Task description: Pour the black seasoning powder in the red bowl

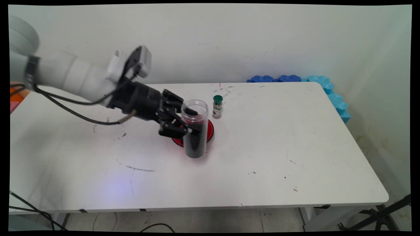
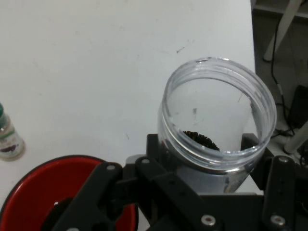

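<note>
My black gripper [image 1: 190,122] is shut on a clear plastic jar [image 1: 195,129] partly filled with dark grains; the jar is open at the top and held nearly upright over the table. In the hand view the jar [image 2: 219,125] sits between the fingers, its mouth wide open with dark grains inside. Just behind and below the jar lies a red bowl [image 1: 210,129], mostly hidden by the jar and gripper; the red bowl [image 2: 33,187] shows at the lower left of the hand view. A small spice bottle with a green cap [image 1: 217,107] stands upright just beyond the bowl.
Blue foam pieces [image 1: 325,88] lie along the table's far right corner by the wall. Black cables hang from the arm over the table's left part. The white table [image 1: 295,147] has scuff marks. The spice bottle [image 2: 8,139] appears at the hand view's left edge.
</note>
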